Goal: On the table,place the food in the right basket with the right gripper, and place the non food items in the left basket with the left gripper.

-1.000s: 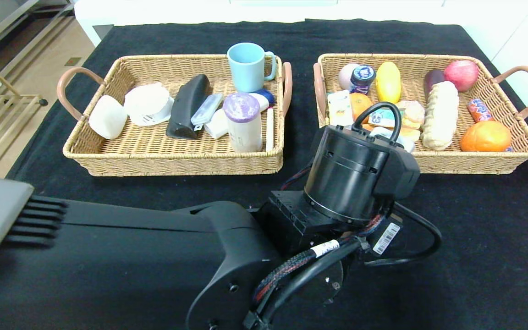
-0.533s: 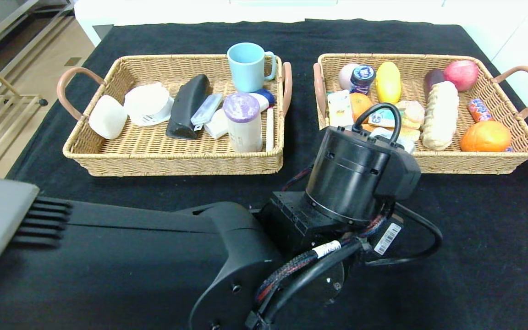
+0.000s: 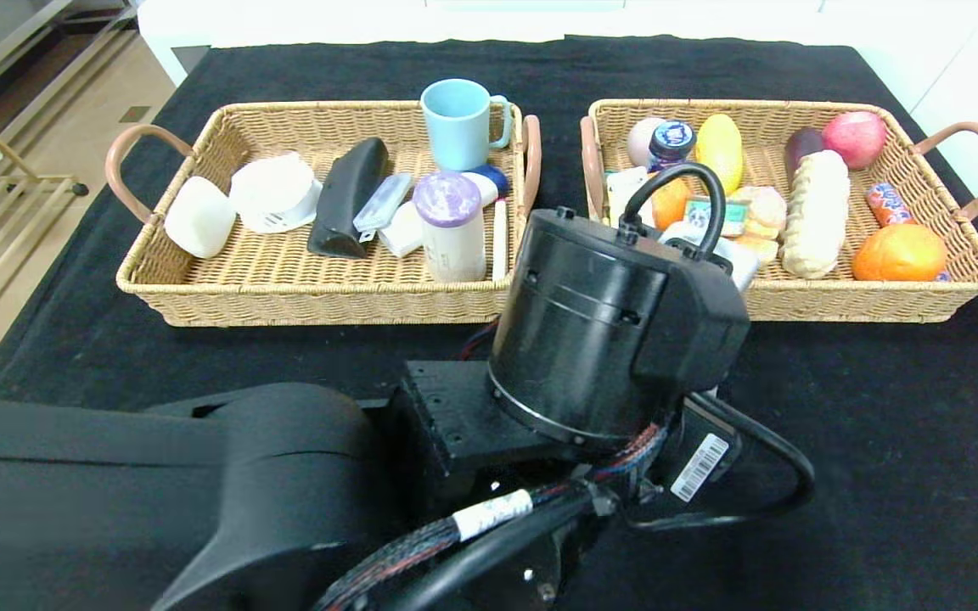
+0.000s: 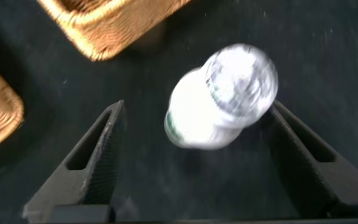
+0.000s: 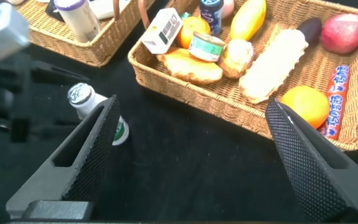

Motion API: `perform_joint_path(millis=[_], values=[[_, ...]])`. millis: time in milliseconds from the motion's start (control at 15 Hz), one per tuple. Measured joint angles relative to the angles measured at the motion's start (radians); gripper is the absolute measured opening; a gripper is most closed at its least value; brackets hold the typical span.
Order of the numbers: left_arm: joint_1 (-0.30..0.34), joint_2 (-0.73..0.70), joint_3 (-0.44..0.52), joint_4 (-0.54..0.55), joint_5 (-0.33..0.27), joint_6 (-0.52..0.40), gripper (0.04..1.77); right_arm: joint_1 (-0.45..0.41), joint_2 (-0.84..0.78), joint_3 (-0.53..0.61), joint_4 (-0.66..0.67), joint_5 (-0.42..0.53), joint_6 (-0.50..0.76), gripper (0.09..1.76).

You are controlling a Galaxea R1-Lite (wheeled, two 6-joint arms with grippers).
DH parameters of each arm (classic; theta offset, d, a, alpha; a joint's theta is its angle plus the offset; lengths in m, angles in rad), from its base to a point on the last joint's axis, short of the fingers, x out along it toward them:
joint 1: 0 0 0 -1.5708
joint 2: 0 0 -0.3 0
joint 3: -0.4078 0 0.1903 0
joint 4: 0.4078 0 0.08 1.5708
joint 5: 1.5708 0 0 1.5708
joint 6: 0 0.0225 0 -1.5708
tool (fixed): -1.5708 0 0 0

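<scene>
- Left basket (image 3: 200,293): you had it filled with non-food — a white tub, a dark case, a clear plastic case (image 3: 381,202), a purple-lidded jar, a blue mug (image 3: 458,123), and a blue cap (image 3: 491,176) that looked like the shampoo bottle's. That side read as done.
- Left gripper (image 4: 191,158): your jaws stood wide apart and free of the foil-capped bottle (image 4: 219,96), which sat upright on the table (image 3: 879,441) between the fingers, touching neither. The head view hid this gripper under its arm, near the front of the gap between the baskets.
- Bottle: it is food, so judged from this it was the one item still out, and it belonged to the other arm.
- Right gripper (image 5: 191,155): you held it spread open, holding nothing, above the cloth before the right basket, bottle (image 5: 95,112) just beside one finger.
- Right basket (image 3: 879,301): croissant (image 5: 191,67), tin can (image 5: 205,46), carton (image 5: 161,30), fruit and bread already lay inside.
</scene>
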Motion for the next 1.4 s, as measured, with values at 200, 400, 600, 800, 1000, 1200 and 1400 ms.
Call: perform_joint_path(millis=[200,400,600,800,1000,1200,1400], values=[[-0.014,-0.094,0.096,0.009,-0.016,0.027,1.59,0.002,0.019,0.007,0.000,0.000,-0.004,1.71],[-0.018,-0.227,0.224,0.011,-0.033,0.036,1.63,0.006,0.036,0.023,-0.001,0.024,-0.026,1.71],[-0.016,-0.380,0.356,0.027,-0.066,0.037,1.66,0.002,0.058,0.035,-0.001,0.045,-0.045,1.71],[0.052,-0.500,0.463,0.072,-0.152,0.033,1.68,0.034,0.086,0.047,0.000,0.044,-0.049,1.71],[0.221,-0.558,0.526,0.074,-0.252,0.028,1.69,0.066,0.113,0.065,0.001,0.042,-0.070,1.71],[0.377,-0.593,0.576,0.078,-0.361,0.028,1.70,0.104,0.139,0.085,-0.001,0.044,-0.080,1.71],[0.418,-0.607,0.598,0.079,-0.368,0.028,1.70,0.128,0.164,0.099,-0.001,0.042,-0.085,1.71]])
